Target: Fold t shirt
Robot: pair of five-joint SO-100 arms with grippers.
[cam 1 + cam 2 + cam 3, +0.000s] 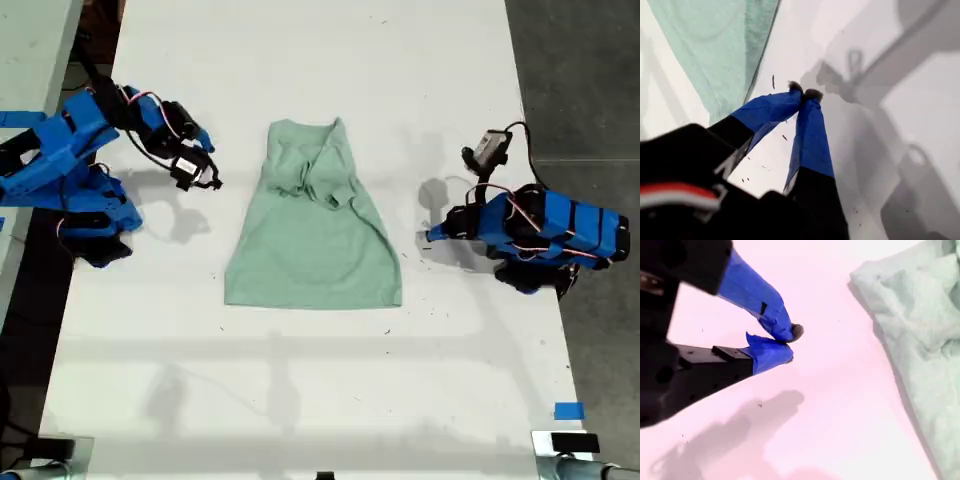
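The pale mint-green t shirt (pixel 315 235) lies on the white table (pixel 300 380), flat at its lower hem and bunched in wrinkles at its upper end, where the sleeves are folded in. My first gripper (pixel 428 238) rests low on the table at the exterior view's right, a short way off the shirt's edge. Its blue-taped fingertips (pixel 805 92) are shut on nothing, with the t shirt (pixel 715 45) just beyond them. My second gripper (pixel 212 182) hovers at the exterior view's left beside the wrinkled upper part. It is shut and empty (pixel 790 342), apart from the t shirt (pixel 925 315).
Dark floor (pixel 580 70) runs along the table's edge at the exterior view's right. A piece of blue tape (pixel 568 411) marks the table near the exterior view's lower right corner. Another pale surface (pixel 30 50) stands at the exterior view's upper left.
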